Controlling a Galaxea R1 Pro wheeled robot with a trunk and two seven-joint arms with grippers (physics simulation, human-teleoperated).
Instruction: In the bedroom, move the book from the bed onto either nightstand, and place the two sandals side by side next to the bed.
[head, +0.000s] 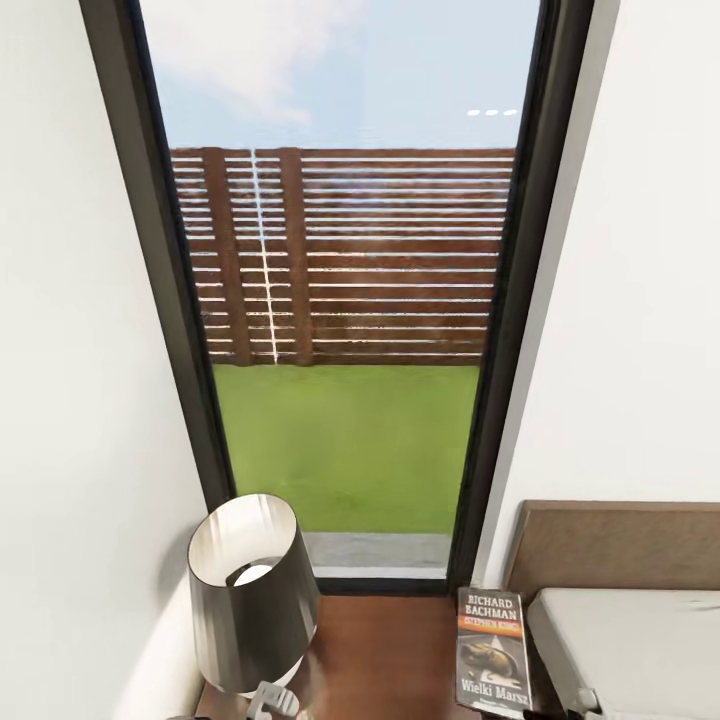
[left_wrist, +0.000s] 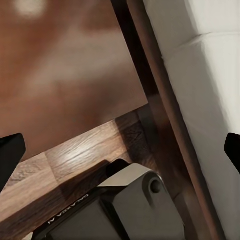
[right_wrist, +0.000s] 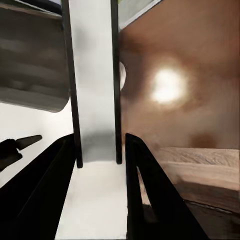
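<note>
Bedroom corner, nightstand (head: 390, 650) top nearest. Book (head: 493, 651) is held up at the nightstand's right edge, just beside the bed (head: 630, 640); book step not done yet. Lamp (head: 250, 590) stands on the left side. Right gripper (right_wrist: 102, 190) jaws closed on the book; left gripper state I cannot tell. Risk: an arm swinging out could clip the lamp. No containers. Beyond: window (head: 345, 300), fence, lawn.

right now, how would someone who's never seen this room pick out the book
Find the tall window, then the dark wooden nightstand below it. The book is held up by the right gripper beside the bed, right of the lamp: a dark paperback with white RICHARD BACHMAN lettering.
</note>
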